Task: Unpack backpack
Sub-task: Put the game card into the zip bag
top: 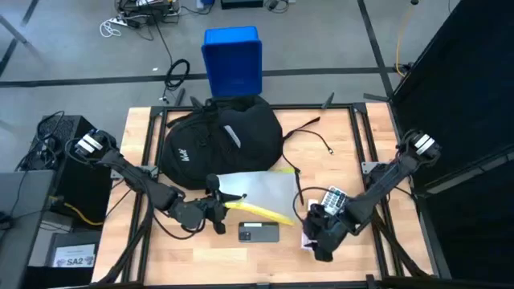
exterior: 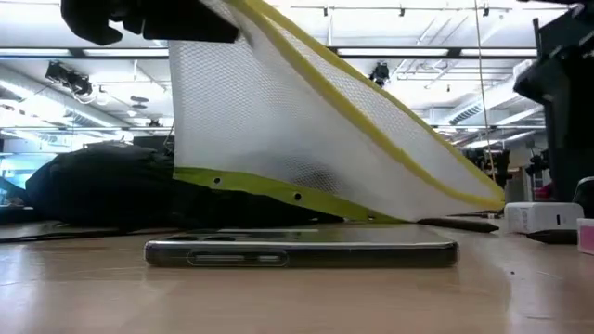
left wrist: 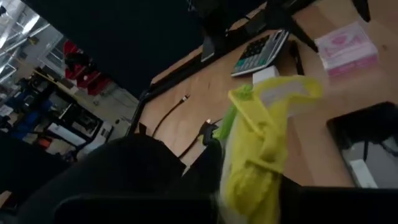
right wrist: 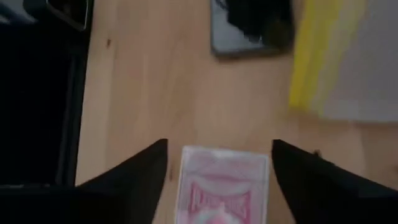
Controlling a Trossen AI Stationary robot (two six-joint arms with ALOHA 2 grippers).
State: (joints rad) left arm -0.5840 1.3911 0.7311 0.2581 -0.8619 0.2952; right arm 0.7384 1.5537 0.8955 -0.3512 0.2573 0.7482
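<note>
A phone [top: 259,233], calculator [top: 333,198], pink card pack [right wrist: 222,186] and mesh pouch [top: 257,191] lie on the table [top: 345,132].

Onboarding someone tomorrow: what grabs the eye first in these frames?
The white mesh pouch with yellow trim, lifted at one end by the left tool over the phone at the table's front. Behind it sits the black backpack; the right tool straddles a pink card box.

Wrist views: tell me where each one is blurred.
Left wrist view: the yellow-green mesh pouch edge is smeared and soft, while the grey calculator is clearer. Right wrist view: the pink card box between the right claw fingers is hazy, and the yellow band beyond blurs too.
</note>
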